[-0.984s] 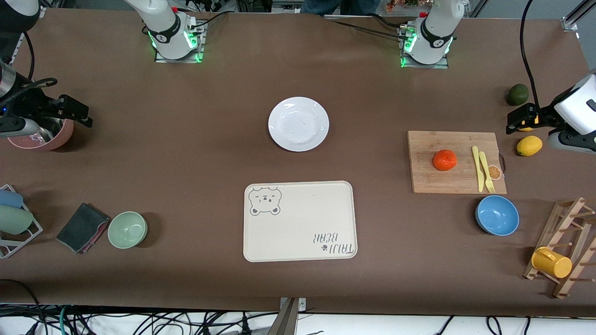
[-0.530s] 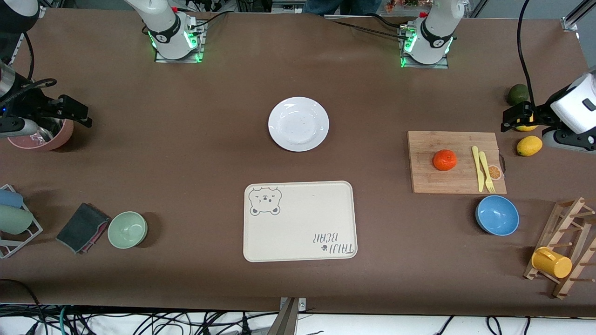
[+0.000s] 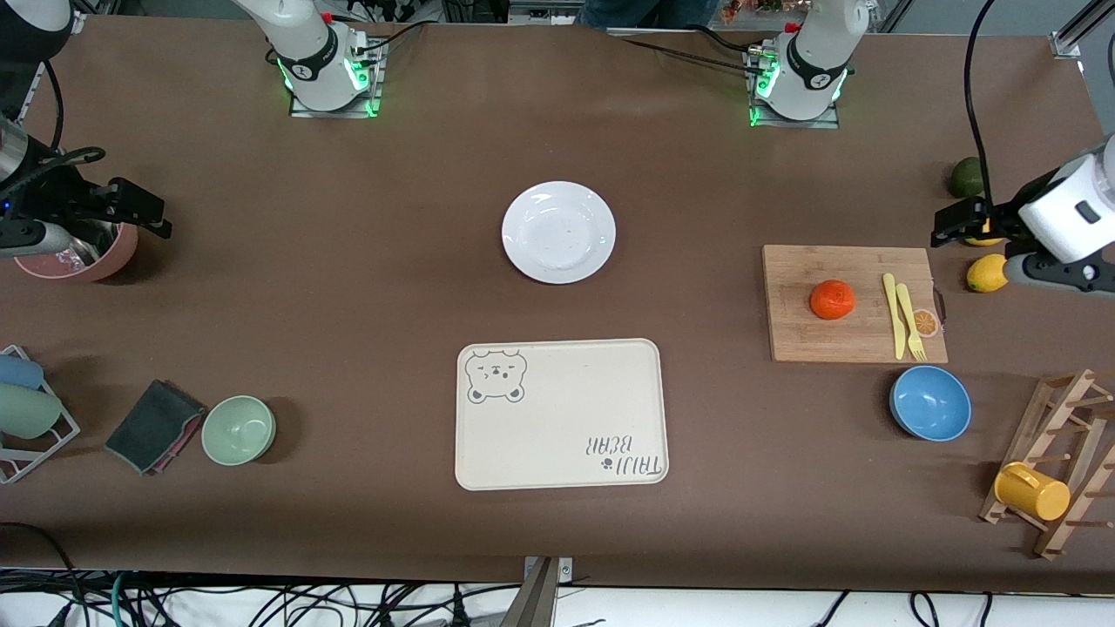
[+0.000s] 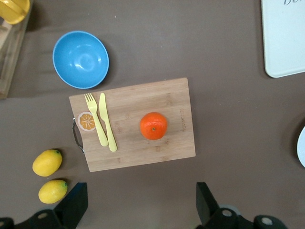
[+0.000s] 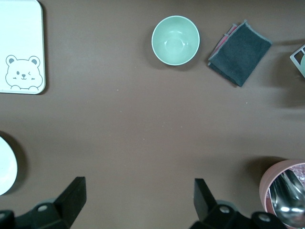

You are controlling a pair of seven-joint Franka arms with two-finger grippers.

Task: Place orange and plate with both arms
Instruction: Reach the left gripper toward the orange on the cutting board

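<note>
While both arms hang out at the table ends, the small round orange-red orange (image 3: pixel 832 299) sits on the rectangular bamboo cutting board (image 3: pixel 801 335), toward the left arm's end of the table, just beside a pale yellow plastic knife (image 3: pixel 892 313) and fork (image 3: pixel 910 324) lying on the same board. Round plain white plate (image 3: pixel 558 232) rests on the brown table (image 3: pixel 348 287) mid-table, farther from the front camera than the cream rectangular bear-print tray (image 3: pixel 561 414), apart from it.

Left gripper (image 3: pixel 948 223) is up over the table's edge zone near the two yellow lemons (image 4: pixel 47 162), fingers (image 4: pixel 74 206) spread wide, holding nothing; the dark green fruit (image 3: pixel 965 177) is beside it. Blue bowl (image 3: pixel 930 402) sits nearer the camera than the board.

Right gripper (image 3: pixel 144 209) hovers beside the pink bowl with a metal utensil in it at the right arm's end, fingers (image 5: pixel 71 198) wide apart, empty. Pale green bowl (image 3: pixel 239 429) and folded dark grey cloth (image 3: pixel 155 426) lie nearer the camera.
</note>
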